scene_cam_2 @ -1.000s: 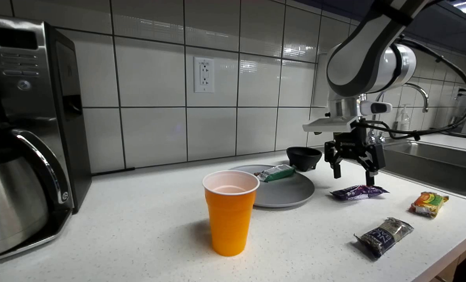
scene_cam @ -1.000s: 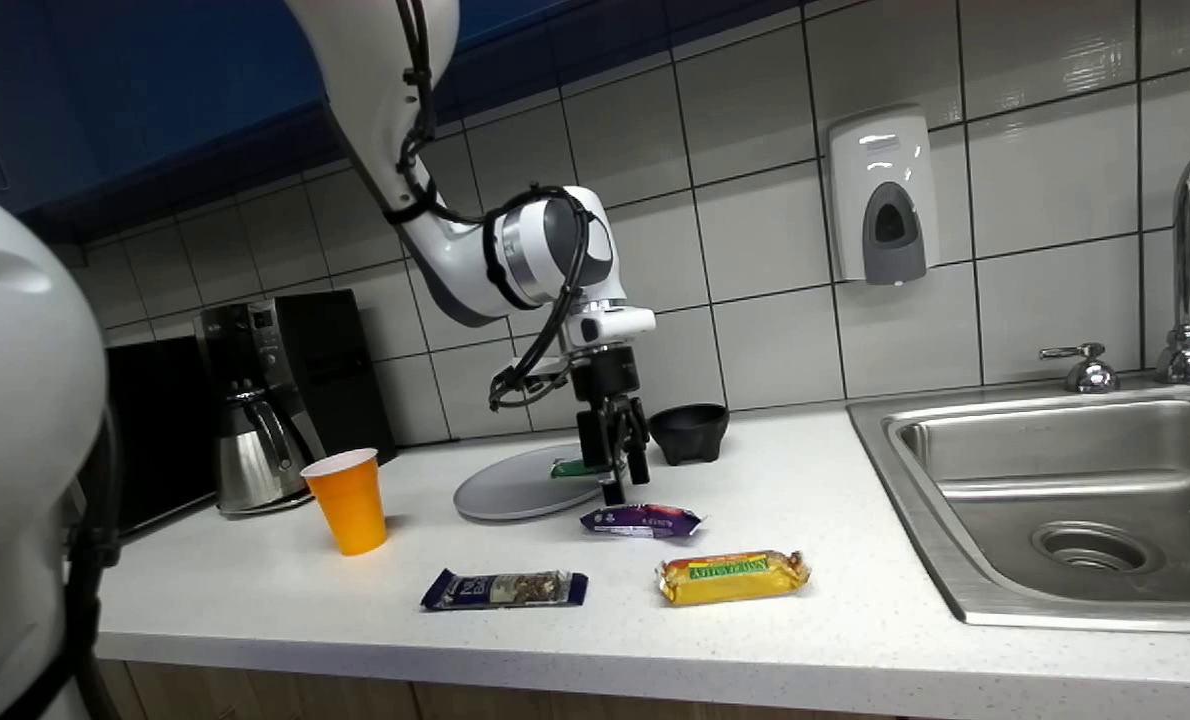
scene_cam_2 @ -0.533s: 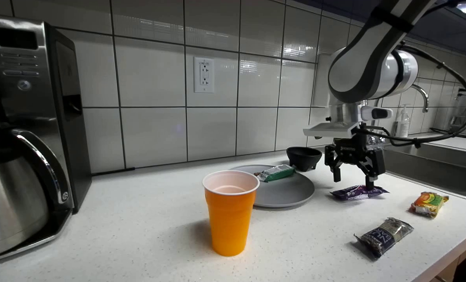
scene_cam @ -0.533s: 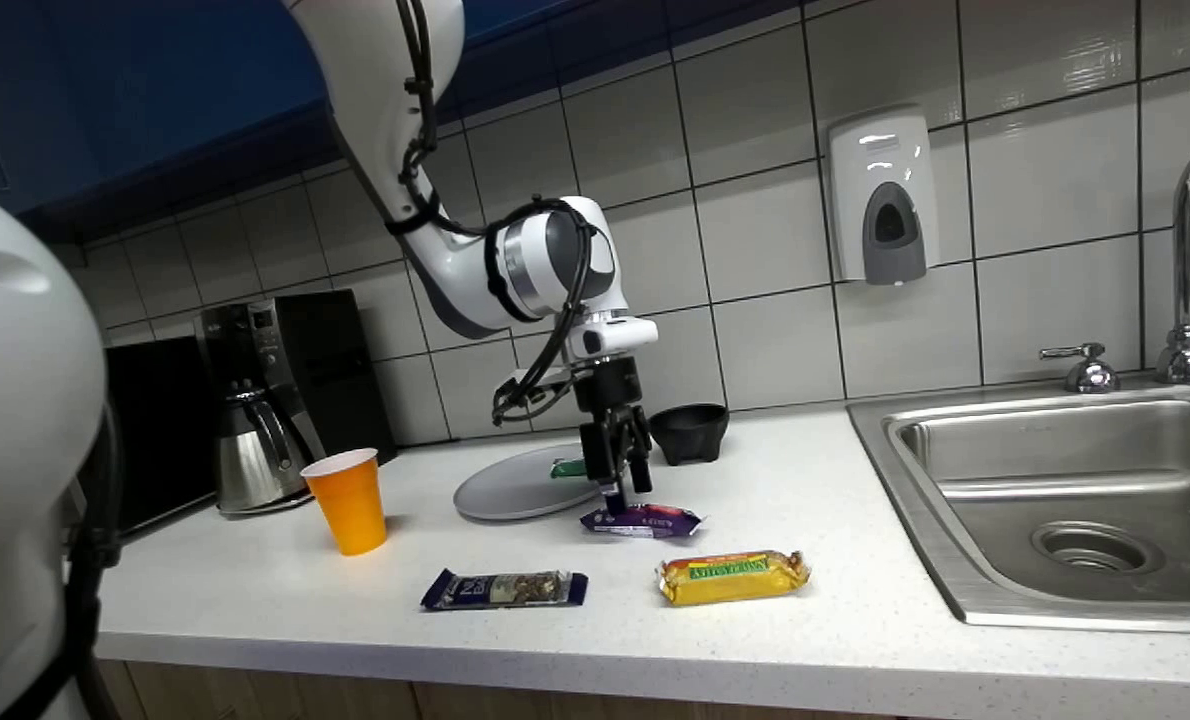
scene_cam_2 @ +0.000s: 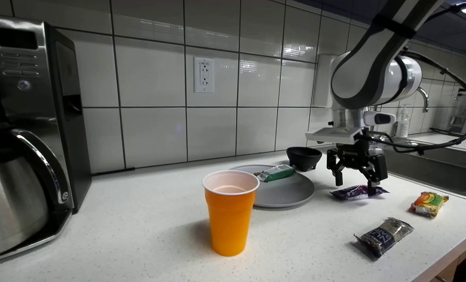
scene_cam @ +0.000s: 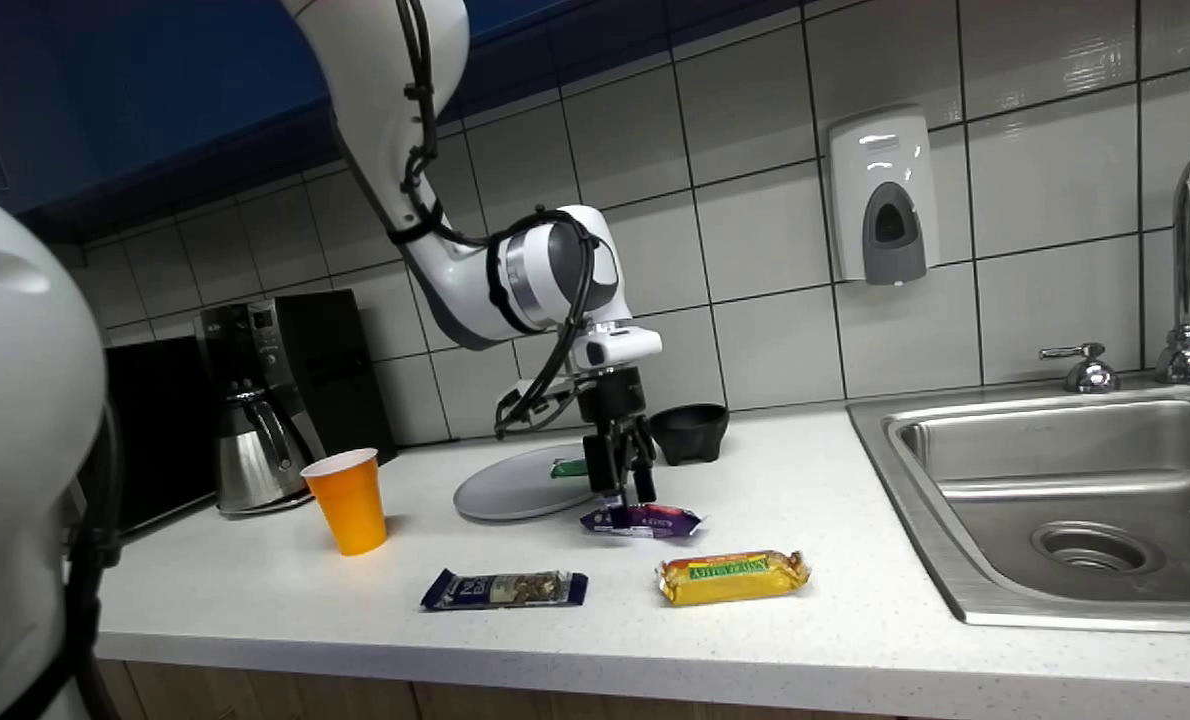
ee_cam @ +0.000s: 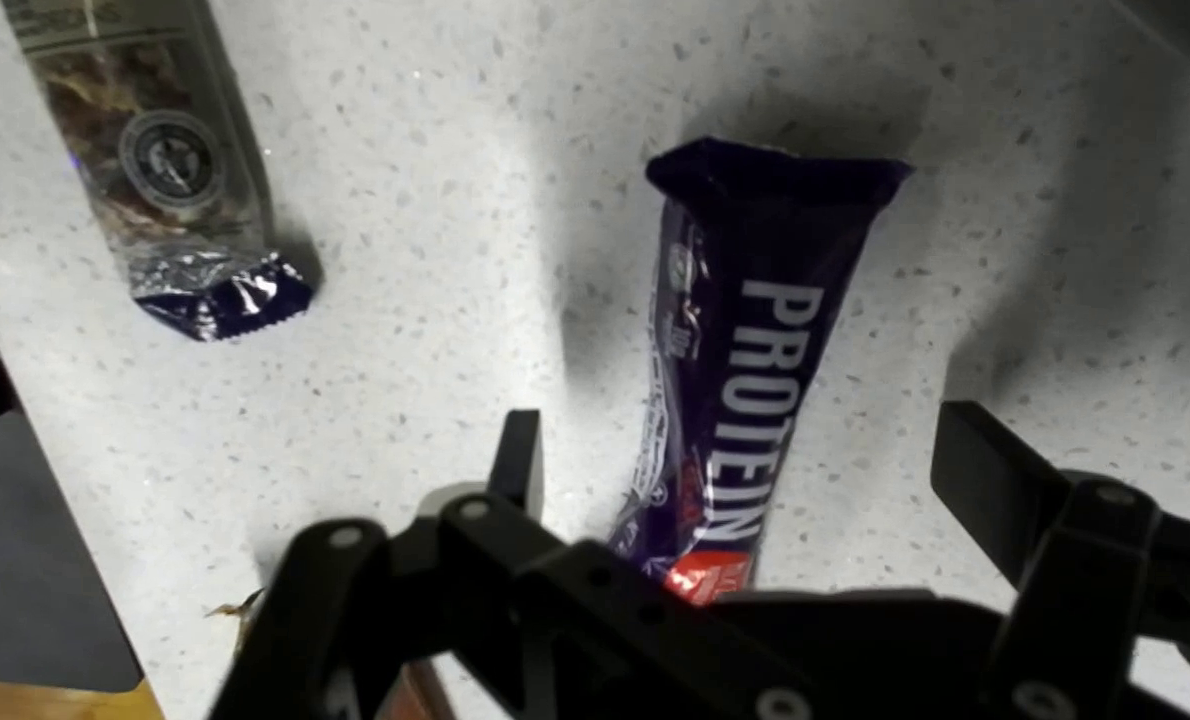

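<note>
1. Pale wall tiles (scene_cam_2: 150, 70) run behind the speckled white desk (scene_cam_2: 139, 219); an outlet (scene_cam_2: 204, 74) and a soap dispenser (scene_cam: 883, 195) are mounted on them.
2. I find the purple protein bar (ee_cam: 755, 370) lying on the desk just beside the grey plate (scene_cam_2: 286, 196), between the front edge and the wall edge. From the wrist view I can read PROTEIN along its wrapper and see a red patch toward one end.
3. I have the pincer (scene_cam_2: 355, 184) pointing down over that bar, jaws spread wide, holding nothing. In that same wrist view its fingers (ee_cam: 985, 470) stand on either side of the wrapper, with speckled desk showing between. In both exterior views one fingertip overlaps the bar; whether it touches, I cannot tell.
4. Nearer the desk's front edge I see the navy nut bar (scene_cam: 505, 591) and, toward the sink (scene_cam: 1075, 440), the yellow bar (scene_cam: 735, 578).
5. On the plate lies a green-wrapped bar (scene_cam_2: 278, 173); close to the desk's wall edge, a black bowl (scene_cam_2: 303, 157) stands on short feet.
6. Toward the end of the desk with the coffee maker (scene_cam: 325, 360), an orange cup (scene_cam_2: 230, 219) stands upright, apart from the plate.
7. I see a chrome faucet (scene_cam: 1187, 300) rising behind the sink.
</note>
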### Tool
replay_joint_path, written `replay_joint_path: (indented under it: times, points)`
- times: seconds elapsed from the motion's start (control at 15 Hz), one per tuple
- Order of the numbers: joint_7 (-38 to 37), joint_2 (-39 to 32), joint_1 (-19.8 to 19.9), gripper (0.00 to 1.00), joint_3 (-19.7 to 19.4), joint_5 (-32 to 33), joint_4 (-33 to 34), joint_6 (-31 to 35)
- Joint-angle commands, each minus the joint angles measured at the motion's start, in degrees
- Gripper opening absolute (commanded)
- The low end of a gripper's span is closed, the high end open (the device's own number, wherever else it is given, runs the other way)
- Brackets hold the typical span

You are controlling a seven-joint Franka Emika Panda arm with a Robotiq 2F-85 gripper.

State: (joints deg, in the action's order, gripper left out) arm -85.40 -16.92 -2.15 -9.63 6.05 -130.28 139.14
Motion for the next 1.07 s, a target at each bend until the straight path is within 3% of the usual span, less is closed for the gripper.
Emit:
replay_joint_path:
  times: [0.0,0.07,0.13,0.73,1.0]
  points:
    - [0.5,1.1,0.6,1.00,0.2,-0.4,-1.4,1.7]
    - [0.5,1.3,0.5,0.75,0.2,-0.3,-1.5,2.0]
    - [0.5,1.4,0.5,0.74,0.1,-0.2,-1.6,2.2]
    - [0.4,1.7,0.3,0.03,0.1,0.0,-1.6,3.2]
    - [0.5,2.9,0.2,0.04,0.1,0.0,-1.6,2.9]
